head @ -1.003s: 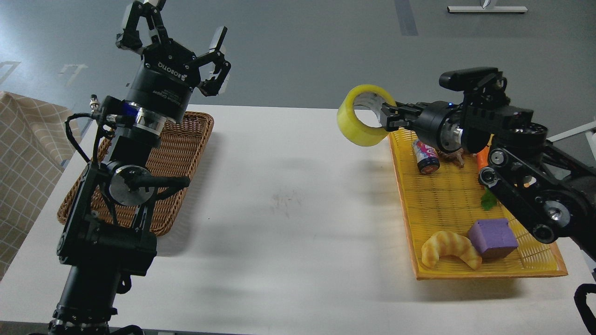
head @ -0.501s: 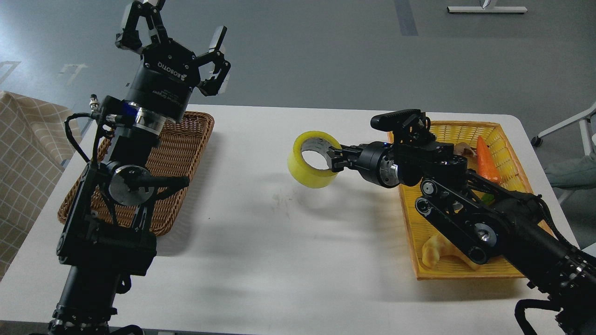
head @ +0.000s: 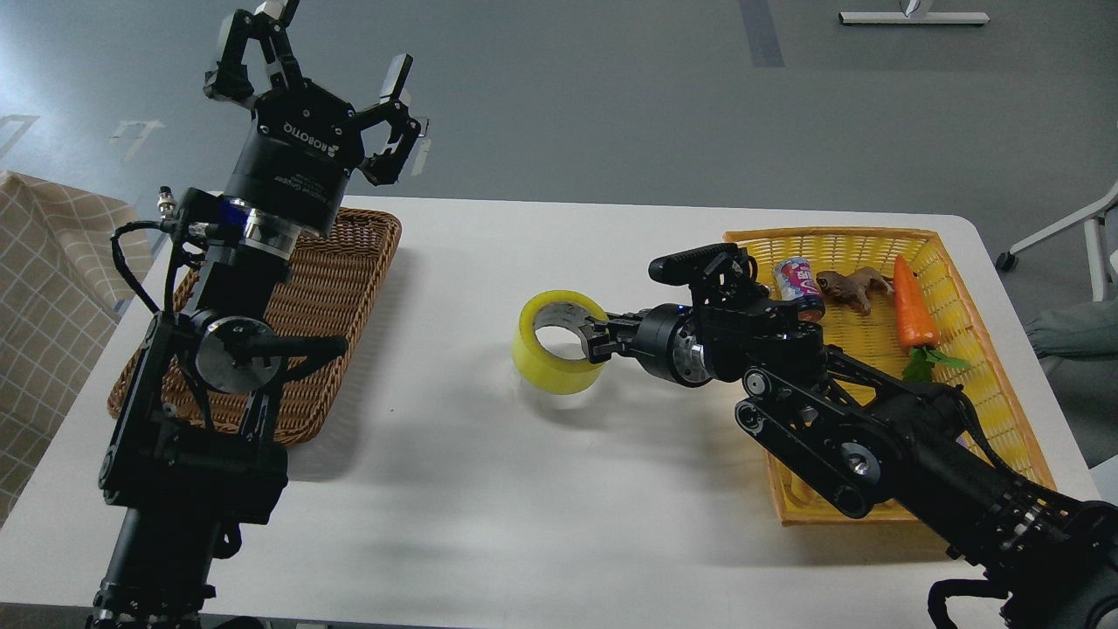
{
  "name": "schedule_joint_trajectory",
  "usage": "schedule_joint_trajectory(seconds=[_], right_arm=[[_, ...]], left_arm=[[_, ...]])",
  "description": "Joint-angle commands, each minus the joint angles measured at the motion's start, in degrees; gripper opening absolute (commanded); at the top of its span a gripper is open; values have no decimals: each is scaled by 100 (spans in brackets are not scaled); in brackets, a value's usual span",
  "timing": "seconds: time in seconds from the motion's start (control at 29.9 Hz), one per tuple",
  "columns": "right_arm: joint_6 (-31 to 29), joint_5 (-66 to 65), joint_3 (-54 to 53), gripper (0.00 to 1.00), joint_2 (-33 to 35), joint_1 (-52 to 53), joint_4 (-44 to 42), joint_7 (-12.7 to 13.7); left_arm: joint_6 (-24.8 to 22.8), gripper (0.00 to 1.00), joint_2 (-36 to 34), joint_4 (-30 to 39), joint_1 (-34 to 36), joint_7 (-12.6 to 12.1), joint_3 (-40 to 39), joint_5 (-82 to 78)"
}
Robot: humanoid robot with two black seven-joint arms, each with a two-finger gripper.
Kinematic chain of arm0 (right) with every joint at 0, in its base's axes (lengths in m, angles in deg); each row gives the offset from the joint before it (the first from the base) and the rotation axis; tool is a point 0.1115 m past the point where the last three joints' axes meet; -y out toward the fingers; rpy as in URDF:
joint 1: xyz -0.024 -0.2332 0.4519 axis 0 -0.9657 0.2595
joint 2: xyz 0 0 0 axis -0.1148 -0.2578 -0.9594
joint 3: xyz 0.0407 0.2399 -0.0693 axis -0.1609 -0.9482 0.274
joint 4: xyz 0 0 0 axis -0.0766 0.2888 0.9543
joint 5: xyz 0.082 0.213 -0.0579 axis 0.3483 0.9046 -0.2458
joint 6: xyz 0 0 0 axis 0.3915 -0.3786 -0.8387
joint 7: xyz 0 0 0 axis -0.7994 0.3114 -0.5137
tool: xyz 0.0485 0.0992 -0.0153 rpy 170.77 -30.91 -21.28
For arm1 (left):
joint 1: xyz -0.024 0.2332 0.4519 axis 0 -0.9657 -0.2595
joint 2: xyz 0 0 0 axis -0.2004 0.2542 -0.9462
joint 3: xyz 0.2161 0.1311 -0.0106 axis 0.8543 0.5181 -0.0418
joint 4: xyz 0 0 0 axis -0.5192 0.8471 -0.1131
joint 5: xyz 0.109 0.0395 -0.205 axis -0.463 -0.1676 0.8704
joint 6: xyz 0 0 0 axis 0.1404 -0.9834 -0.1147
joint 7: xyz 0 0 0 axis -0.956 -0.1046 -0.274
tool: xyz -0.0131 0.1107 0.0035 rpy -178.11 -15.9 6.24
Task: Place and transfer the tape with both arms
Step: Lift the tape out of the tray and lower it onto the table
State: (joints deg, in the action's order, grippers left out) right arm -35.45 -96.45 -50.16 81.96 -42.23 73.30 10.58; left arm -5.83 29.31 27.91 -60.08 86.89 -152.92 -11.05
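The tape (head: pixel 559 341) is a yellow translucent roll with a grey-white core, low over the middle of the white table (head: pixel 489 489). My right gripper (head: pixel 596 340) is shut on the roll's right wall, one finger inside the core and one outside. I cannot tell whether the roll touches the table. My left gripper (head: pixel 336 61) is open and empty, held high above the far end of the brown wicker basket (head: pixel 341 279) at the left.
A yellow tray (head: pixel 978 349) at the right holds a small can (head: pixel 797 278), a brown toy animal (head: pixel 852 285) and a carrot (head: pixel 913 306); my right arm covers its near part. A checked cloth (head: pixel 44 288) lies at the far left.
My right gripper has carried the tape left and down, from above the yellow tray's corner to low over the table's middle. My left gripper has shifted slightly left.
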Motion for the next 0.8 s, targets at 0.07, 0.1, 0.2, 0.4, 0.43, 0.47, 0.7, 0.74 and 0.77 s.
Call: schedule_joint_trajectory(seconds=[0.07,0.1,0.2,0.4,0.43,0.47,0.7,0.74,0.77], right_arm=[[0,-1,9,12,-32,-83,-1,0],[0,-1,9,12,-49,-92,-1,0],[0,8,9,13,-84,-110,-1,0],[0,8,-9,20,-128,-189,-1,0],[0,8,-9,22,-128,-224,-1,0],[0,8,-9,23,-128,-241,-1,0],[0,-1,0,29,-128,-338,-1,0],[0,-1,0,29,-128,-347,-1,0],[0,-1,0,29,-128,-347,-1,0]], left_arm=[[0,98,0,9,-34,9,-17,0],[0,98,0,9,-34,9,-17,0],[-9,98,0,9,-78,9,-43,0],[-9,98,0,9,-87,9,-122,0],[-9,98,0,9,-95,9,-131,0],[-9,98,0,9,-96,9,-140,0],[35,98,0,9,-87,9,-201,0],[35,98,0,9,-87,9,-228,0],[35,98,0,9,-87,9,-236,0]])
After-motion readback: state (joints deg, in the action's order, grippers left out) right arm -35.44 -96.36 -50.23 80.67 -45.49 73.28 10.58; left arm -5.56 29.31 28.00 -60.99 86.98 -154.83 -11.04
